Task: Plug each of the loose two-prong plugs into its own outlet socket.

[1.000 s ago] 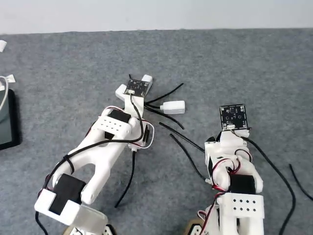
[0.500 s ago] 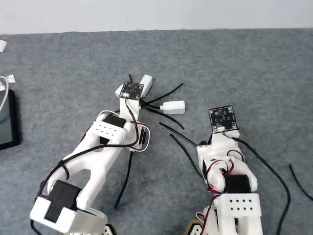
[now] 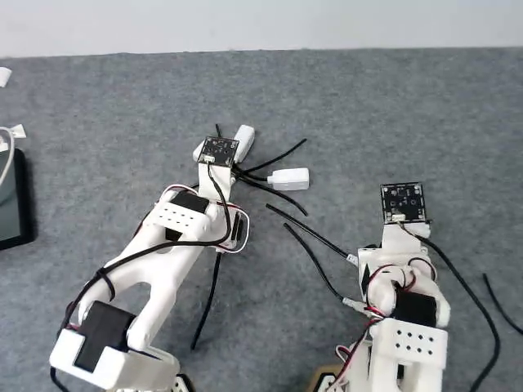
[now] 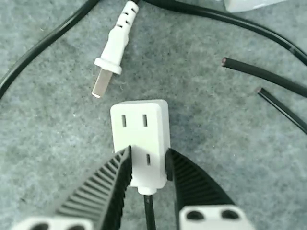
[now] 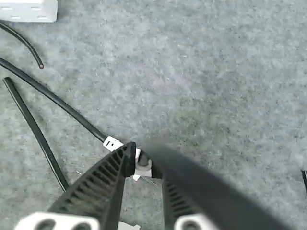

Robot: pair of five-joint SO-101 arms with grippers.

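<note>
My left gripper is shut on a white outlet socket that lies flat on the grey carpet, slots facing up. Just beyond it lies a loose white two-prong plug, its prongs pointing at the socket but apart from it. In the high view this socket and plug are mostly hidden under the left wrist. My right gripper is shut on a small white plug low over the carpet, with its black cable trailing away. A second white socket lies between the arms.
Several loose black cables cross the carpet between the arms, with cut ends near the held socket. A dark tray sits at the left edge. The carpet at the back and the right is open.
The right arm swung left and then back to the right, ending slightly lower. The left wrist shifted a little to the left and has since stayed still.
</note>
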